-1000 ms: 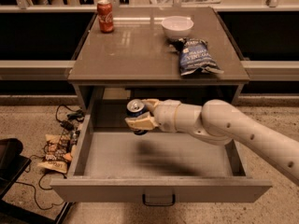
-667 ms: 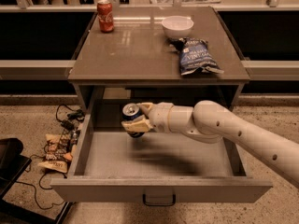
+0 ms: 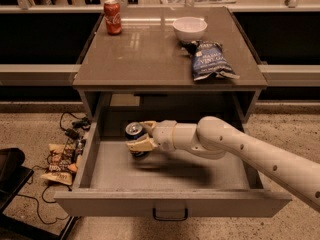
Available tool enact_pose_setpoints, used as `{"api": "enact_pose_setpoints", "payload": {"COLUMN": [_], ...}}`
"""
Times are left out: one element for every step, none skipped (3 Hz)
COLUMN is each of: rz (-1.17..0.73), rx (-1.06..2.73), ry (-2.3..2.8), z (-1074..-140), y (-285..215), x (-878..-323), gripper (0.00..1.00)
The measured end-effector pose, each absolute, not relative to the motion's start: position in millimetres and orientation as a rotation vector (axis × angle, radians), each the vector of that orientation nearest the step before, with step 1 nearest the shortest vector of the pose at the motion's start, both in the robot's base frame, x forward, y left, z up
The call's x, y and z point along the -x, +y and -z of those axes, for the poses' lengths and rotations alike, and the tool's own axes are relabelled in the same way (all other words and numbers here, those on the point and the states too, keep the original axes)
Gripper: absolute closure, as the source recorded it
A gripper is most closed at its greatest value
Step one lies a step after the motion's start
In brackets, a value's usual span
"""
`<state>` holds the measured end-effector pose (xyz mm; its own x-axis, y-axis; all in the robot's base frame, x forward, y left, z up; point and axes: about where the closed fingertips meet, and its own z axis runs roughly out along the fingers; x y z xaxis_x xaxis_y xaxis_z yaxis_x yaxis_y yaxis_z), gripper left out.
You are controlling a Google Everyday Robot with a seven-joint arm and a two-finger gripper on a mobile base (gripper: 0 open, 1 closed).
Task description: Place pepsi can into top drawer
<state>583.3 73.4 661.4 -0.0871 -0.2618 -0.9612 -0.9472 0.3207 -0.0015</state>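
The top drawer (image 3: 170, 201) is pulled out wide open below the tabletop, with its dark loop handle (image 3: 170, 216) at the front centre. My gripper (image 3: 140, 138) reaches into the drawer from the right on a white arm. It is opening around the pepsi can (image 3: 134, 132), a dark blue can with a silver top, upright. The can is at the drawer's back left, low over the drawer floor; whether it touches the floor is not clear.
On the tabletop (image 3: 145, 54) stand a red cola can (image 3: 112, 17) at the back left, a white bowl (image 3: 189, 28) at the back, and a blue chip bag (image 3: 211, 60) on the right. Cables and wrappers (image 3: 62, 159) lie on the floor left of the drawer.
My gripper has moved down and slightly left inside the drawer, carrying the pepsi can with it toward the back left.
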Motion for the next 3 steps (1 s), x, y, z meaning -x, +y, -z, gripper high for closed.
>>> {"api": "enact_pose_setpoints", "payload": {"rz": [-0.857,-0.857,-0.857], "rx": [1.132,1.132,1.132], "ry": [1.578,1.578,1.578], "z": [-659.3,-659.5,-659.6], "y": [74.9,74.9,74.9], "x": [-582.6,-582.6,-582.6], "gripper": [0.58,0.35,0.11]}}
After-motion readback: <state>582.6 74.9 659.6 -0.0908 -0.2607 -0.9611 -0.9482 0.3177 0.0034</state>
